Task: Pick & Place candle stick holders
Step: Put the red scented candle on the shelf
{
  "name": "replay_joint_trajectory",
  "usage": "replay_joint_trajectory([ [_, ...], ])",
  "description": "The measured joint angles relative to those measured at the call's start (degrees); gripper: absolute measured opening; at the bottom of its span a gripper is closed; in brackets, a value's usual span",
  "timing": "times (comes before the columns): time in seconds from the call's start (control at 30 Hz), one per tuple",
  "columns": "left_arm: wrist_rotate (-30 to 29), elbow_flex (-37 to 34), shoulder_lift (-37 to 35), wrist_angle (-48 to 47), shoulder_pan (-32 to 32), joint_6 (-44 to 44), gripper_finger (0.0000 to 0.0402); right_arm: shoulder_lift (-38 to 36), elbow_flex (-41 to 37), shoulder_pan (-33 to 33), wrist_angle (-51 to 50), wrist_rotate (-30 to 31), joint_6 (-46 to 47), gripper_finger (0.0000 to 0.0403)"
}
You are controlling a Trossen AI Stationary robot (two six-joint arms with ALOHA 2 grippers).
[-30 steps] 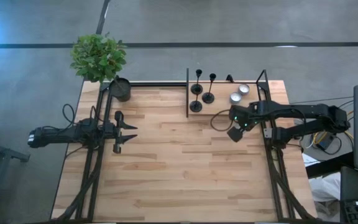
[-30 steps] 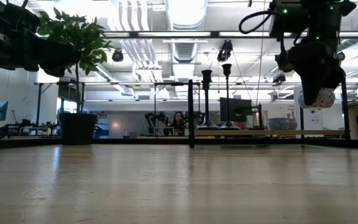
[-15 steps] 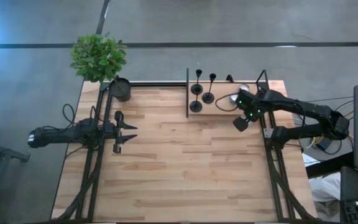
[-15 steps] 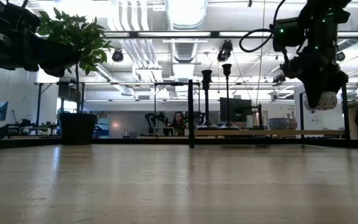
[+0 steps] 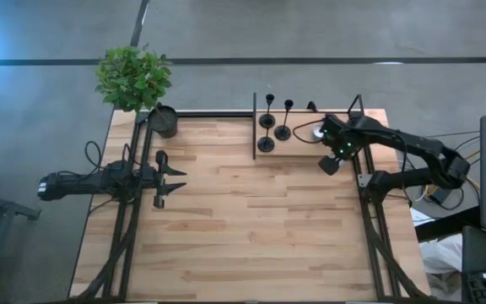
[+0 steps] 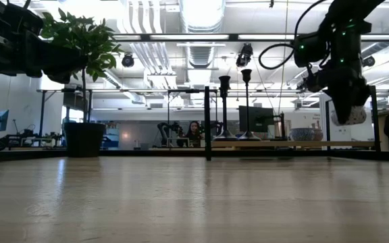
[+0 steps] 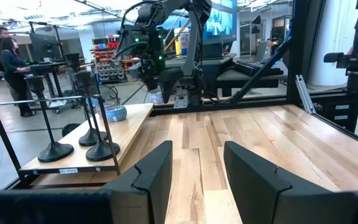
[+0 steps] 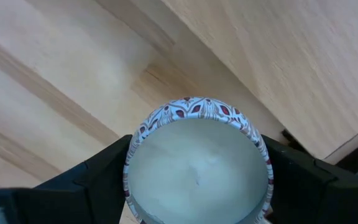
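Wooden table [image 5: 243, 219] with both arms over it, right arm reaching toward 1 o'clock.
From 3 o'clock the right arm stretches inward, its right gripper [image 5: 329, 163] pointing down above the boards and clamped on a small patterned tin candle [image 8: 197, 169]; at 9 o'clock the left gripper [image 5: 172, 180] waits with fingers apart. Just past 12 o'clock, three black candle stick holders [image 5: 273, 128] stand upright close together beside a thin black frame [image 5: 254, 127], each with a round base, slim stem and tiny cup.

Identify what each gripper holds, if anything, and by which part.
The right gripper clamps a small patterned candle tin by its round side wall, one finger on each side. The left gripper is open and holds nothing.
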Motion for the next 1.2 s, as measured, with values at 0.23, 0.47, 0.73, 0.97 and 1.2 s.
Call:
replay_joint_trajectory([
  [0.23, 0.0, 0.0, 0.0, 0.0, 0.0, 0.0, 0.0152, 2.4, 2.0, 0.0, 2.4, 0.5, -5.6, 0.0294],
  [0.47, 0.0, 0.0, 0.0, 0.0, 0.0, 0.0, 0.0152, 4.0, 2.9, -1.7, 3.9, 2.3, -12.2, 0.0294],
  [0.73, 0.0, 0.0, 0.0, 0.0, 0.0, 0.0, 0.0152, 4.1, 2.9, -4.6, 4.1, 3.7, -17.9, 0.0293],
  [0.97, 0.0, 0.0, 0.0, 0.0, 0.0, 0.0, 0.0152, 4.4, 2.8, -7.9, 6.6, 3.7, -19.6, 0.0293],
  [1.2, 0.0, 0.0, 0.0, 0.0, 0.0, 0.0, 0.0152, 4.4, 2.8, -10.6, 8.2, 3.6, -19.9, 0.0294],
])
